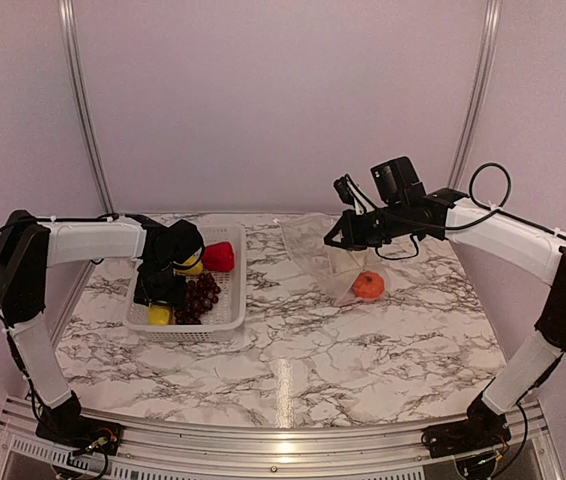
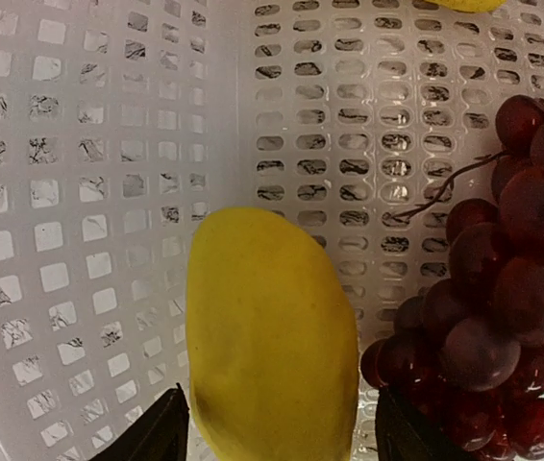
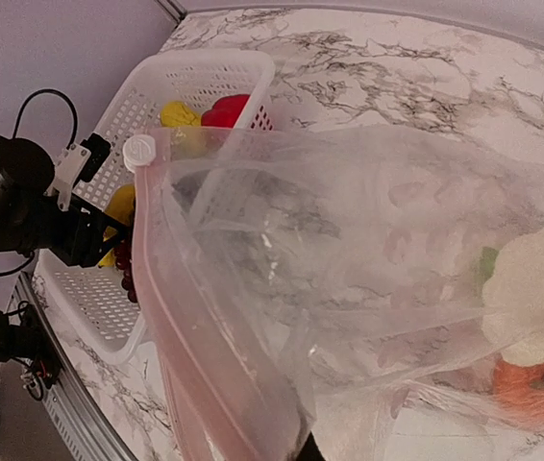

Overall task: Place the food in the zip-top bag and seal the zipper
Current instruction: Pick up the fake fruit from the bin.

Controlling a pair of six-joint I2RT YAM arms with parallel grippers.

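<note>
Visibly crinkly, the zip-top bag [image 3: 368,221] holds orange fruit [image 1: 368,286].

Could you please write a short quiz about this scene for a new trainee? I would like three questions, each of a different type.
1. True or false: the round orange toy fruit already lies inside the clear crinkly plastic zip-top bag.
2. What sits between the left hand's fingers? A) dark purple grape bunch B) long yellow toy fruit C) red pepper-like piece
3. Short answer: which hand holds the bag up by its mouth edge?
Key: 1 true; 2 B; 3 the right hand.
</note>
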